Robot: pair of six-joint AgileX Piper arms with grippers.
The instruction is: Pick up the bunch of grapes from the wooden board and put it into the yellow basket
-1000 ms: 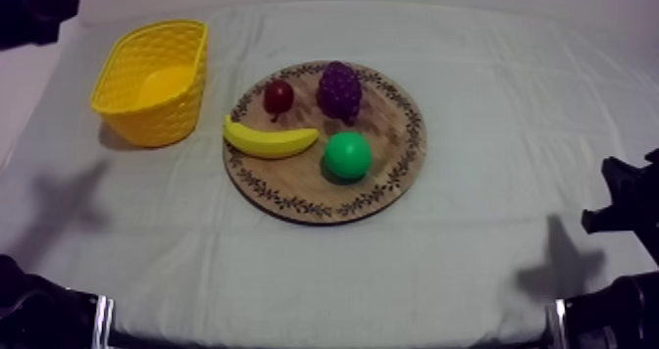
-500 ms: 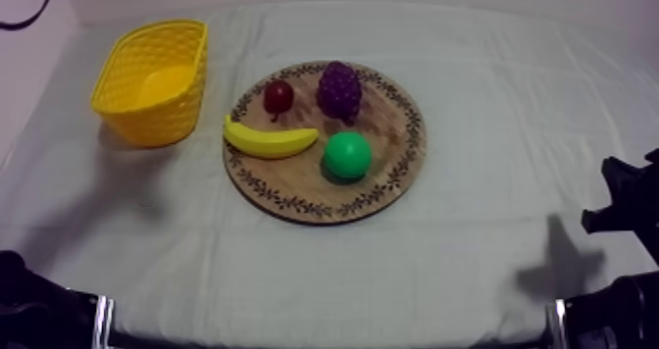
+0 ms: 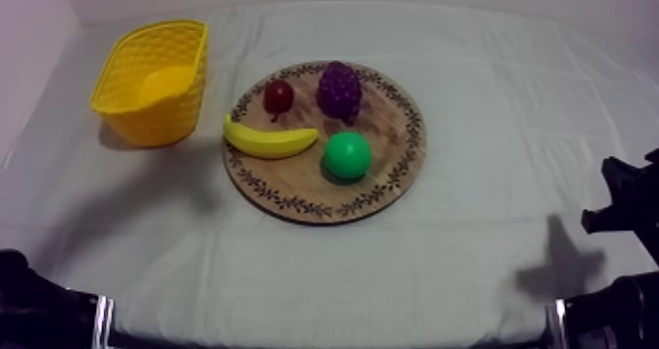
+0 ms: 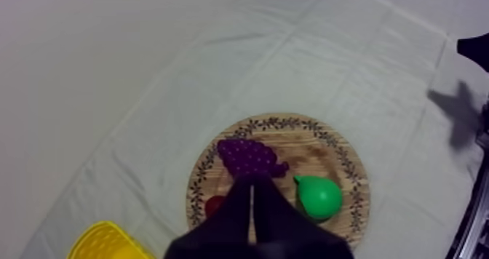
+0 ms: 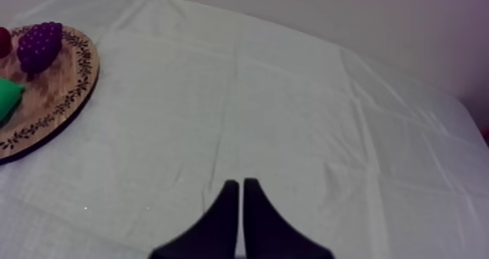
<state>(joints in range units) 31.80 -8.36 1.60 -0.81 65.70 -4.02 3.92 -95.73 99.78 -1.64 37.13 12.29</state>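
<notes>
My left gripper [image 4: 251,186] is pressed together over the purple grape bunch [image 4: 246,157] on the round wooden board [image 4: 348,176]; my right gripper [image 5: 241,183] likewise, over grey-white cloth [image 5: 291,124].

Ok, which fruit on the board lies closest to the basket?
The banana: its tip reaches the board's rim on the basket side; small red fruit, grapes and pear sit farther in.

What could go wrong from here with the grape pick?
The left gripper is shut, pointing at the bunch of grapes; descending like that, it would likely shove the bunch rather than grasp it. The small red fruit and pear sit close to the grapes on the wooden board, so opened fingers might knock one.
</notes>
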